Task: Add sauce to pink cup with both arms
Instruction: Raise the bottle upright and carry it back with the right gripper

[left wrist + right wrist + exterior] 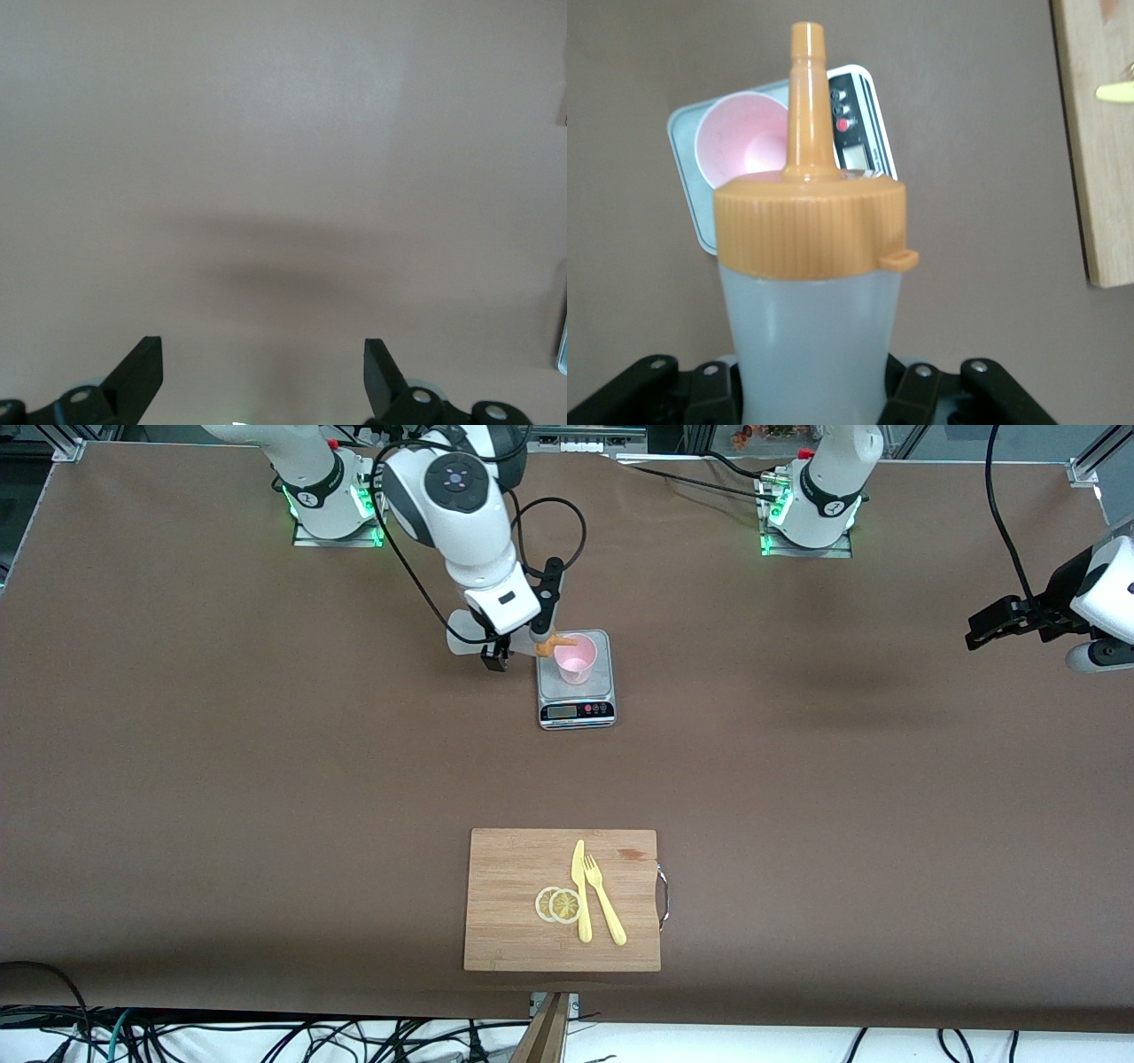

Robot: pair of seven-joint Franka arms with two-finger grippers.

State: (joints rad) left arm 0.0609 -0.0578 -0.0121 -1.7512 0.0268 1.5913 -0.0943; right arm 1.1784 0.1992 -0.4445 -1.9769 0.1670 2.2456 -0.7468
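My right gripper (514, 644) is shut on the translucent whitish sauce bottle (462, 636), tipped on its side, with its orange nozzle cap (551, 643) at the rim of the pink cup (576, 657). The cup stands upright on the plate of a silver kitchen scale (576, 689). In the right wrist view the bottle (811, 328) fills my gripper (813, 394) and its orange nozzle (807, 97) points over the pink cup (740, 137) on the scale (687, 190). My left gripper (999, 624) waits open and empty above bare table at the left arm's end; its fingers (142, 372) show over brown table.
A wooden cutting board (523, 868) lies nearer the front camera than the scale. It holds a yellow knife (581, 895), a yellow fork (604, 903) and two lemon slices (558, 904). Its edge shows in the right wrist view (1099, 133).
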